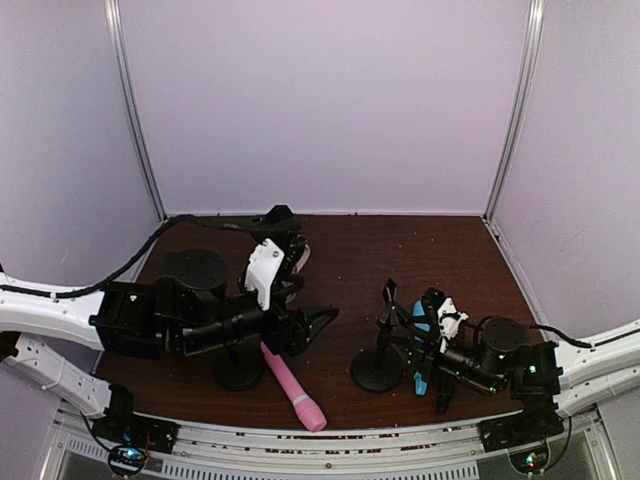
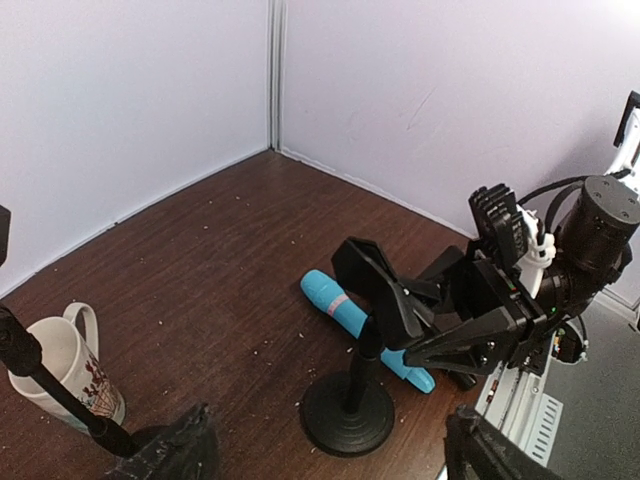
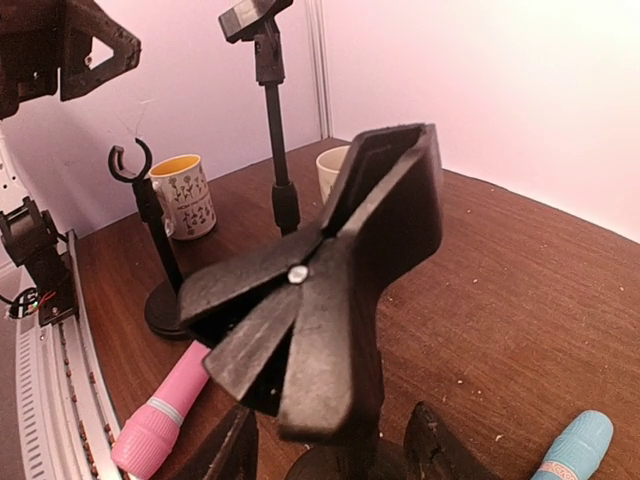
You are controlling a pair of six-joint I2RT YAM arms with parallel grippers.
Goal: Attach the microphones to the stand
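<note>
A pink microphone (image 1: 293, 386) lies on the table near the front edge, also in the right wrist view (image 3: 163, 417). A light blue microphone (image 2: 345, 310) lies just right of the right stand (image 2: 350, 405), partly hidden by my right gripper; its tip shows in the right wrist view (image 3: 576, 452). I cannot make out the black microphone. The right stand's spring clip (image 3: 330, 280) is shut and empty. My right gripper (image 3: 335, 455) is open, its fingers beside that stand's clip. My left gripper (image 2: 330, 462) is open and empty, above the table left of that stand.
Two more stands are at the left: one with a ring clip (image 3: 148, 235) and a taller one (image 3: 270, 110). Two mugs (image 3: 187, 194) (image 3: 335, 170) stand behind them. The left arm (image 1: 190, 310) hangs over the left stand's base (image 1: 238, 370). White walls close in the table.
</note>
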